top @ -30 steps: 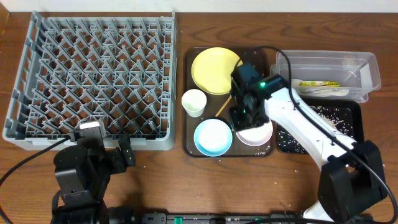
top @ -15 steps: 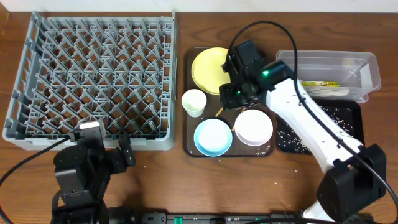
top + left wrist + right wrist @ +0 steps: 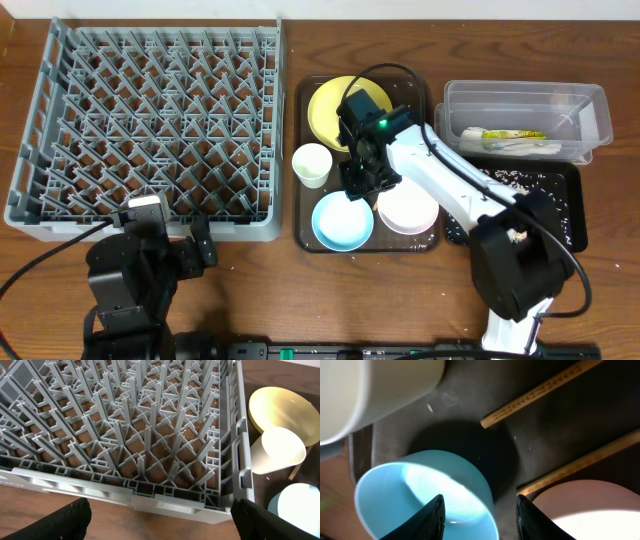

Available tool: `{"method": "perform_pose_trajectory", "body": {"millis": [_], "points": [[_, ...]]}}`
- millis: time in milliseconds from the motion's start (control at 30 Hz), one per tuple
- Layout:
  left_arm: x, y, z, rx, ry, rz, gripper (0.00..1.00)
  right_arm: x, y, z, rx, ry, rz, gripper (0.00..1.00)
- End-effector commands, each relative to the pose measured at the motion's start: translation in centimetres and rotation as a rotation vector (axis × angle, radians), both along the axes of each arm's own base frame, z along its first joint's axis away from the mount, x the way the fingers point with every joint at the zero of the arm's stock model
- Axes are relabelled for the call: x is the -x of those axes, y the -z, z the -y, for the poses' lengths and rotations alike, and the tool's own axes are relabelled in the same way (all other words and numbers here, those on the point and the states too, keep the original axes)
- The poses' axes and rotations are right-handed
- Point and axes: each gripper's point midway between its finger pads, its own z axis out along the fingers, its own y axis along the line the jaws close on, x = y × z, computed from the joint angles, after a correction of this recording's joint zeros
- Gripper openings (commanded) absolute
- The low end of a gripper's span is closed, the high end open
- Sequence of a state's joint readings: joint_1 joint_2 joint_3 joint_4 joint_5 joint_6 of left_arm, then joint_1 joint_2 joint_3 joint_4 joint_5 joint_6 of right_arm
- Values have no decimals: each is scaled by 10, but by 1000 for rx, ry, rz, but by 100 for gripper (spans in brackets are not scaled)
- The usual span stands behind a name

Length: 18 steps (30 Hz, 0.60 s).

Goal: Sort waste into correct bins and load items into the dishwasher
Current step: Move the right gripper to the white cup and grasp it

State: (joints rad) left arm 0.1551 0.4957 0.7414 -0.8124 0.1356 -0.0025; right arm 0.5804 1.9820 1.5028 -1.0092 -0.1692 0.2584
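Dishwasher (image 3: 150,110) at left sits empty, waste (image 3: 512,140) looks binned; my right fingers (image 3: 432,517) straddle the blue bowl (image 3: 420,490), apart; left fingers (image 3: 55,522) gape.

The large square grey plastic dish rack (image 3: 150,120) lies at 9 o'clock of the flat dark brown tray (image 3: 303,225), which carries a round yellow plate (image 3: 325,110) at 12, a small white cup (image 3: 311,163) at 9, a light blue bowl (image 3: 340,225) at 7 and a white bowl (image 3: 410,210) at 5.
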Motion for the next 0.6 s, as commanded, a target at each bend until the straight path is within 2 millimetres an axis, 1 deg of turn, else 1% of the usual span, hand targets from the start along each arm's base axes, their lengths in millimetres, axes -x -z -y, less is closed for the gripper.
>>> {"method": "perform_pose_trajectory", "body": {"millis": [0,200,300,400,567], "points": [[0,-8,1,-6,7,17,93,3,6,0,19,-22,-4,43],[0,-8,1,-6,7,17,93,2,5,-1,16,-21,-2,41],[0,-8,1,-6,7,18,93,-1,1,-5,-10,-18,1,40],[0,-8,1,-6,7,18,93,-8,-9,-11,-47,2,11,40],[0,-8,1,-6,7,18,93,-31,-34,-24,-101,81,74,39]]}}
